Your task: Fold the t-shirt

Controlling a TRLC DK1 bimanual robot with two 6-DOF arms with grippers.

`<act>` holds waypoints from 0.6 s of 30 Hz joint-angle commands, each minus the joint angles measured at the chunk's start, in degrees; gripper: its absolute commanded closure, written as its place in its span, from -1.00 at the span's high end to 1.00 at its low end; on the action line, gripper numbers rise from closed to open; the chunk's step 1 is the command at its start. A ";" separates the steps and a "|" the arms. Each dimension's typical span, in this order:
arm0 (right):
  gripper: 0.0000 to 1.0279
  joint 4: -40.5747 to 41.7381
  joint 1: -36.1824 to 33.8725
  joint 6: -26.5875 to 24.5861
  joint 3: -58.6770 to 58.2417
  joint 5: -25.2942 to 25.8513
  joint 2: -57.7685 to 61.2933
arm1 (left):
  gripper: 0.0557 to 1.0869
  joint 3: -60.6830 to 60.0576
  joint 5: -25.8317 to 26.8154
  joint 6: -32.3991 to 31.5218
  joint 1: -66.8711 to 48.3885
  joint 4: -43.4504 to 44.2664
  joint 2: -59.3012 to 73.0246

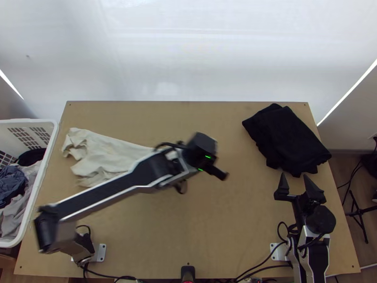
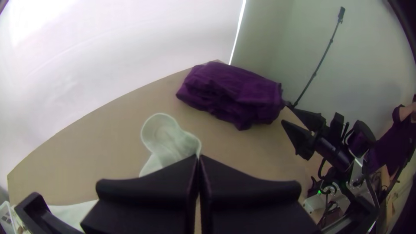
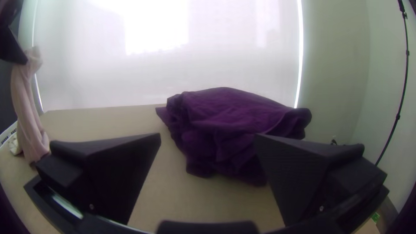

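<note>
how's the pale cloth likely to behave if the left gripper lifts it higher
The pale cloth is probably floppy, as it droops in soft folds from the left gripper. Its crumpled end on the table would likely drag before lifting clear.

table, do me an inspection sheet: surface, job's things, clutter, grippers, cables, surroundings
Surface: light wooden table, small dark holes at its corners
Job's things: pale cloth crumpled on the left side, one part raised to the left gripper
Clutter: dark cloth heaped at the far right corner
Left gripper: shut on the pale cloth
Right gripper: open, pointing at the dark cloth; contact can't be told
Cables: black cables along the near edge, by both arm bases
Surroundings: white basket of clothes at left, white screen behind, black stand at right
</note>
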 commanded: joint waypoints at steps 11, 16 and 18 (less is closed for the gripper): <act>0.93 0.00 -0.01 0.64 0.01 1.37 0.01 | 0.90 21.95 0.03 -0.41 1.72 -2.31 9.02; 0.93 0.00 -0.01 0.82 0.01 1.37 0.01 | 0.90 21.42 9.17 -0.24 18.59 -16.55 4.89; 0.93 0.00 -0.01 0.82 0.01 1.37 -0.08 | 0.90 16.50 13.56 1.52 26.41 -23.14 2.51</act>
